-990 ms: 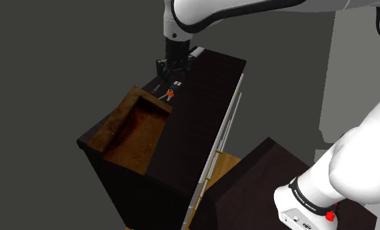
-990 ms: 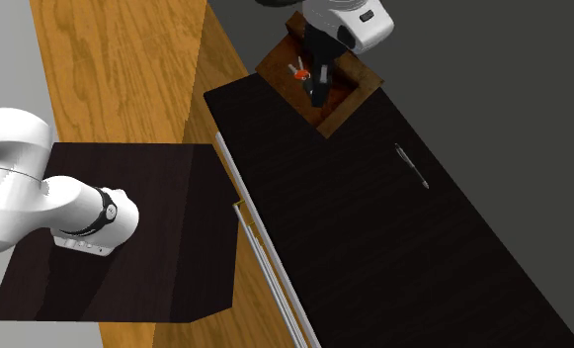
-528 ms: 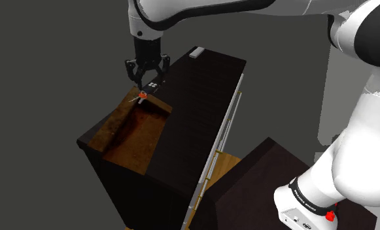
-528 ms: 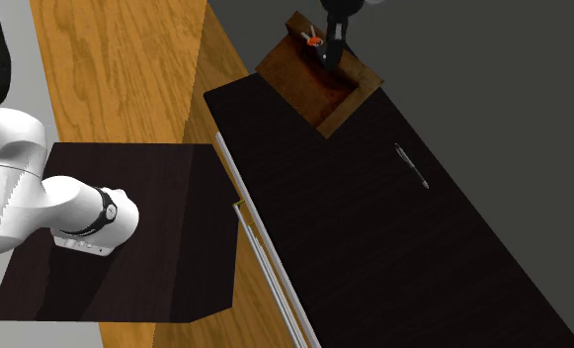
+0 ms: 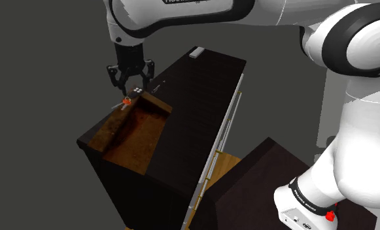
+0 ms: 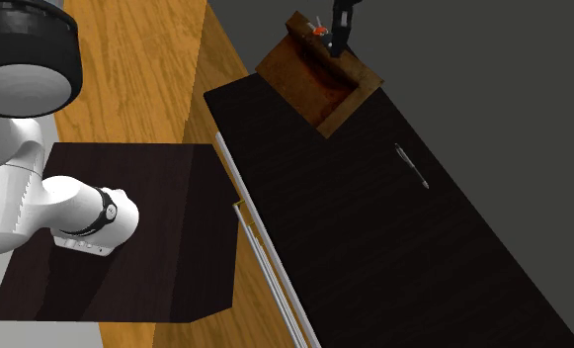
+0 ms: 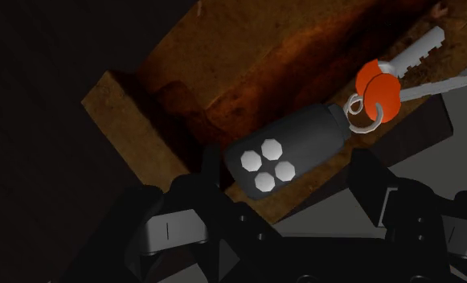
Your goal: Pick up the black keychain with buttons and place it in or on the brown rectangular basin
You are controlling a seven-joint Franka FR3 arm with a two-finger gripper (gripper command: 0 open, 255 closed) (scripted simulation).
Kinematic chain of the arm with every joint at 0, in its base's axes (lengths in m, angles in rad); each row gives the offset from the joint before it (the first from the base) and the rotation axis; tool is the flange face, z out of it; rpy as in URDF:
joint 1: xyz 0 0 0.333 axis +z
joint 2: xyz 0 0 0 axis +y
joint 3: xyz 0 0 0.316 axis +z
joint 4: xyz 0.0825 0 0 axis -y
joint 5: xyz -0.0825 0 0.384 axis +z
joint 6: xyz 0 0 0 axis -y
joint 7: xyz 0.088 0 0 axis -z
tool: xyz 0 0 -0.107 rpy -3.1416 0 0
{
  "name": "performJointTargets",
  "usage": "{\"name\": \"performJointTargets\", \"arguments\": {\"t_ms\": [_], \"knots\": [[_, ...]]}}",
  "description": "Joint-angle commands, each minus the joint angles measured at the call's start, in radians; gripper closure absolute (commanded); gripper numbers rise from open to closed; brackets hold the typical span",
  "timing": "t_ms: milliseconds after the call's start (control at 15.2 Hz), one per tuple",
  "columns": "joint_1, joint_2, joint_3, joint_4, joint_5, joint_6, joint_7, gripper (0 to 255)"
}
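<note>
Dark wood-grain countertop (image 6: 373, 227) runs away from the brown rectangular basin (image 5: 115, 119), which is set at the counter's end. A plain grey backdrop lies beyond the basin and a pale wooden floor (image 6: 126, 59) beside it.

My gripper (image 5: 131, 82) hangs over the basin's far end wall. The black key fob (image 7: 292, 145) is bridged between its fingers, just above that wall's rim and not over the basin's middle. The fingers stand wide because they span the fob. One is against the button end and the other comes in by the ring end, where contact is hard to make out. So I judge it clamped; I can't see it plainly.

The fob looks like a small stiff shell: light, with smooth rounded sides that I expect to be slippery under flat pads. Its four white buttons face my wrist camera.

The trouble is what trails off it, a thin metal ring (image 7: 364, 119) and two orange-headed keys (image 7: 378, 84) dangling over the basin's far corner. They are loose and likely to swing. Their weight sits to one side of my grip, so the fob may pivot. The body is the only sound place to hold; ring and keys offer nothing steady.

If I let go here, I think the keys could drag the fob off the rim. It wants releasing nearer the basin's floor.
</note>
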Motion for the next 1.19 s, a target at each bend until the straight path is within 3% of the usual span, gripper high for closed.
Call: {"name": "performJointTargets", "arguments": {"t_ms": [0,660,1122], "knots": [[-0.002,0.001,-0.001,-0.026,-0.001,0.028,0.002,255],[-0.007,0.023,-0.007,-0.129,-0.012,0.15,0.011,255],[-0.007,0.023,-0.007,-0.129,-0.012,0.15,0.011,255]]}}
